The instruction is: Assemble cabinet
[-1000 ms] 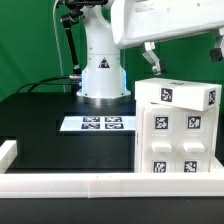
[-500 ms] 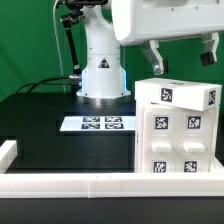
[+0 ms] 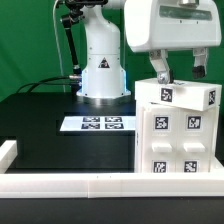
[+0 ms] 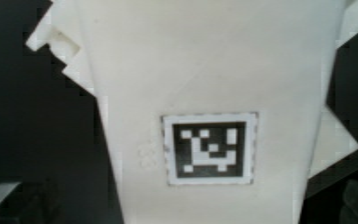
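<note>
The cabinet is a white blocky box with several black-and-white tags on its top and front, standing at the exterior view's right on the black table. My gripper hangs just above the cabinet's top, jaws spread wide, with one finger over the top's left part and the other near its right part. It holds nothing. In the wrist view the cabinet's white top with one tag fills most of the picture.
The marker board lies flat in the middle of the table in front of the arm's white base. A low white rail runs along the front edge and turns up at the left corner.
The gripper has come down toward the cabinet's top. Its jaws stay spread. The cabinet has not moved.
</note>
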You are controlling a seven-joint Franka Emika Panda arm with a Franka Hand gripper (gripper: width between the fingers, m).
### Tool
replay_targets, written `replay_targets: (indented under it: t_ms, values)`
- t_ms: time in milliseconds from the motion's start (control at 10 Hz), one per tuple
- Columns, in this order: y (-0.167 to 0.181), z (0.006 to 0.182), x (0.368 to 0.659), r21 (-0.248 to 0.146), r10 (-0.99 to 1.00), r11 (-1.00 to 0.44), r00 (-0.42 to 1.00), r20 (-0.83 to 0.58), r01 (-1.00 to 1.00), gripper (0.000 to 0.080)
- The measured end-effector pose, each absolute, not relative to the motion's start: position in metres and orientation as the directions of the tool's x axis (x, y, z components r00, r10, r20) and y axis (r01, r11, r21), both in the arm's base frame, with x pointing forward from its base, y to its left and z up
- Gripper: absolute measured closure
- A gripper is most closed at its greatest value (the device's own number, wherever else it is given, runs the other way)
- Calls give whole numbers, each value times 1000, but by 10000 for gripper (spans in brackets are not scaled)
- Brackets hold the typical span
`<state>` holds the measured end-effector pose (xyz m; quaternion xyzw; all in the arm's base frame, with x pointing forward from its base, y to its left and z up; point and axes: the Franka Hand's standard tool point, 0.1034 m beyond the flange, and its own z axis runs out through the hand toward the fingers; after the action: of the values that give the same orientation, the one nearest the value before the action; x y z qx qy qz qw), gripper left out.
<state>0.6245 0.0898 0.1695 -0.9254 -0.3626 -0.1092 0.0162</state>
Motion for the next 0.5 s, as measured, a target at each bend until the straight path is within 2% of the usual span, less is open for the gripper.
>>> replay_targets:
  t_ms: [500]
  values:
    - [87,159,621,42,646,-756,734,209,653,2]
